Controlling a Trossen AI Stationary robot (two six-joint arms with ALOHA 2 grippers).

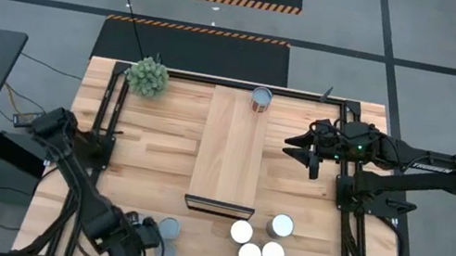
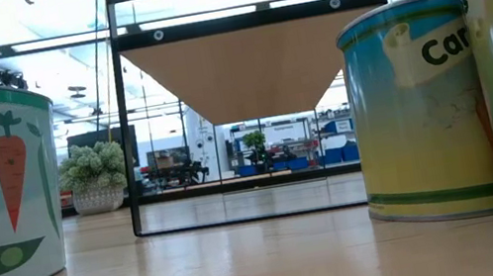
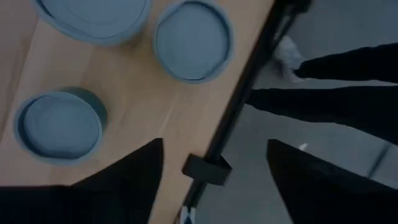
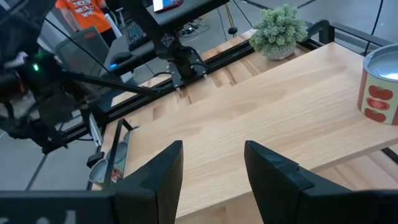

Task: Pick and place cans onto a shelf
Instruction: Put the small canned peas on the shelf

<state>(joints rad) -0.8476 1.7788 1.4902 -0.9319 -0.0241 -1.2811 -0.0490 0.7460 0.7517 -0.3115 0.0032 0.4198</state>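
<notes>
The light-wood shelf [image 1: 230,147] runs down the table's middle, raised on a black frame [image 2: 125,128]. One can [image 1: 260,99] stands upright at its far end and also shows in the right wrist view [image 4: 379,87]. Several white-topped cans [image 1: 260,242] stand on the table near the shelf's near right corner. Three blue-grey-topped cans [image 3: 59,124] stand at the near left; two show clearly from above [image 1: 168,228]. My left gripper [image 1: 139,246] [image 3: 214,165] is open above the table's near edge beside them. My right gripper [image 1: 302,147] [image 4: 211,165] is open and empty, just right of the shelf.
A green spiky plant ball [image 1: 148,75] sits at the far left corner of the table. Black rails [image 1: 106,125] run along the table's sides. A person in orange [image 4: 81,9] stands beyond the table's left side. Most of the shelf's top is bare.
</notes>
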